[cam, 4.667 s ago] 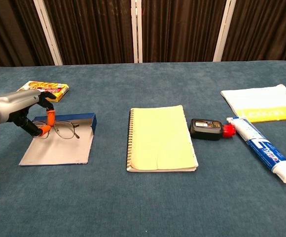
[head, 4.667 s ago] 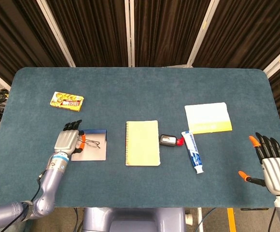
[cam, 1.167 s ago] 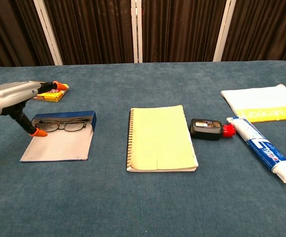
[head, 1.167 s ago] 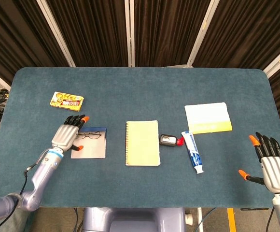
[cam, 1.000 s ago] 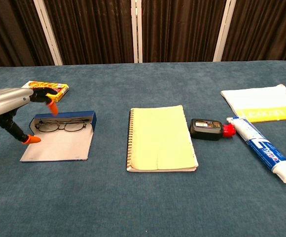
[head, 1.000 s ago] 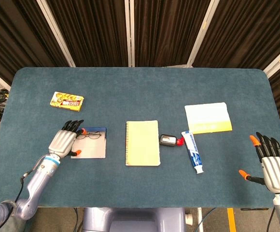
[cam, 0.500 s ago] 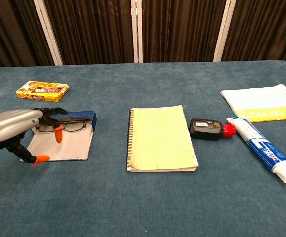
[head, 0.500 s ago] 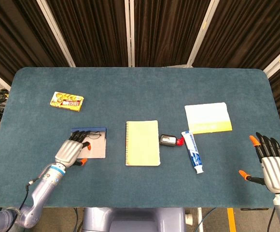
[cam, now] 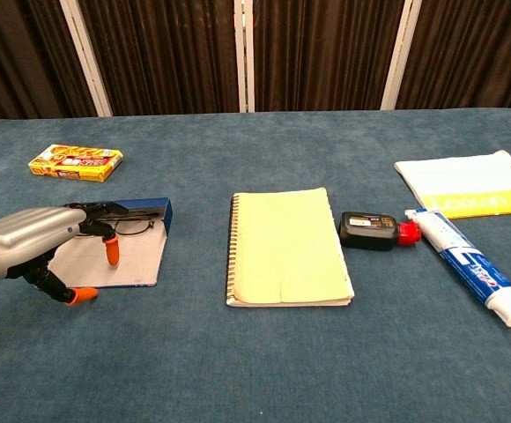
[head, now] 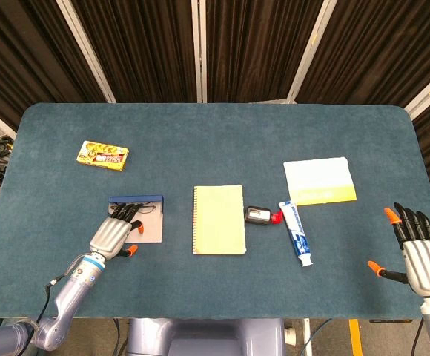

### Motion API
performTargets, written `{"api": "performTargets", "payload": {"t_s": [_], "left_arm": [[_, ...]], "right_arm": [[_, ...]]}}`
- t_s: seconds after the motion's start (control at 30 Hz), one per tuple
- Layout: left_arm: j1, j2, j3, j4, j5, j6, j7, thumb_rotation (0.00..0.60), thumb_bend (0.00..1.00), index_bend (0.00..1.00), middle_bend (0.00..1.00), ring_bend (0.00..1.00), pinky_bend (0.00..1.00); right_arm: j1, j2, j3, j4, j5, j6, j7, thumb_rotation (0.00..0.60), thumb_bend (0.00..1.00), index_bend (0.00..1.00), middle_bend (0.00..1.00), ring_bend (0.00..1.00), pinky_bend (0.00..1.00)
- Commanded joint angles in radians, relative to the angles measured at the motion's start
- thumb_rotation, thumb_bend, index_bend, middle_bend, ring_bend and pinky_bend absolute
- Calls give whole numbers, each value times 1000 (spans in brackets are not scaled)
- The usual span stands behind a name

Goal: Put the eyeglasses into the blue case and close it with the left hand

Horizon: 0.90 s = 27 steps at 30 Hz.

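Hovering my left hand (cam: 40,240) over the near edge of the case (head: 144,229), I hold nothing; my fingers (cam: 107,247) are loosely spread and angled down, the thumb low by the front corner. I judge this puts me where I can get under the flat lid panel and fold it over. The glasses (cam: 132,226) lie in the tray at the far side, against the blue wall, lenses flat, so the placing looks done and only the closing is left. The lid lies open and flat on the table (head: 215,141). My right hand (head: 421,256) waits at the table's right edge, well apart, empty and spread, since this job is the left's alone.
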Motion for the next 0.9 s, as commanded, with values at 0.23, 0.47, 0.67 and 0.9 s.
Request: {"api": "performTargets", "payload": {"t_s": [0.23,0.47,0.67,0.9], "left_arm": [[3,-1,-6,12,1,-5,2,600,312,404,0,0,0],[8,-9,-2,23,12,-7,-5,600,312,395,0,0,0],[10,-21,-7,45,11,-9,0,600,312,389,0,0,0],[9,-34,-12,69,17,-12,-8,600,315,386,0,0,0]], "right_arm": [[1,-1,0,0,0,-2,-2,600,0,0,0,0,0],[1,-1,-1,0,-1,-2,-2,600,0,0,0,0,0],[1,-2,-1,1,-2,-2,0,600,0,0,0,0,0],[3,-5,-1,3,1,-6,-4,600,0,0,0,0,0]]}}
